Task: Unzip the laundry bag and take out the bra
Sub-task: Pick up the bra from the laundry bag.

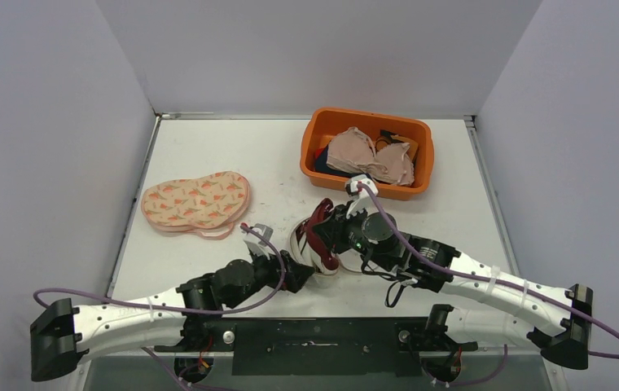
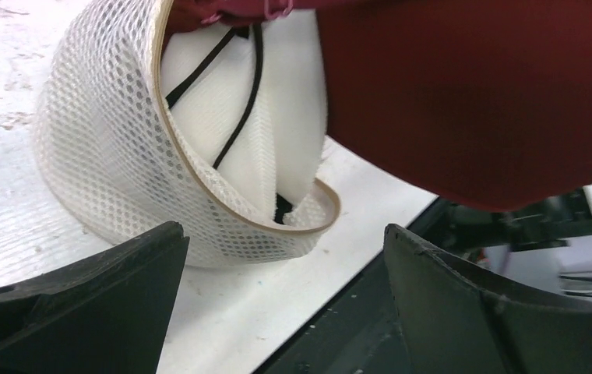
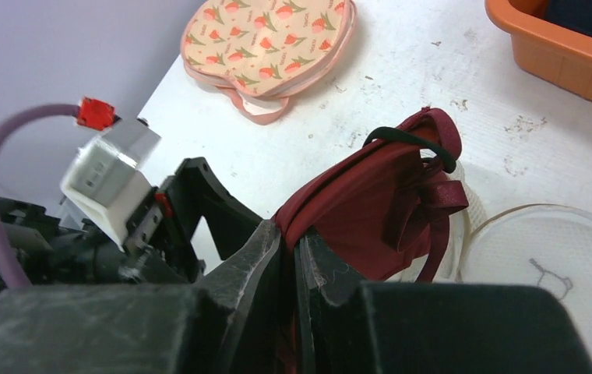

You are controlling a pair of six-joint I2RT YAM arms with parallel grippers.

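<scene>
Right wrist view: the right end effector (image 3: 287, 245) is pinched tight on the dark red bra (image 3: 371, 202), which sticks up out of the white mesh laundry bag (image 2: 106, 156) below it. Nearby, the left end effector (image 2: 281, 238) gapes wide, empty.

Maroon bra (image 3: 371, 210), white honeycomb-mesh laundry bag (image 2: 98, 140) (tan trim), orange bin (image 1: 314, 145).

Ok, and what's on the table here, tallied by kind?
Orange bin: 1
Bras: 2, the maroon bra in the right pincer and the beige bra in the bin
White mesh laundry bag: 1
Floral case: 1
Total: 5; the darker cloth in the bin is too hidden to count.
</scene>
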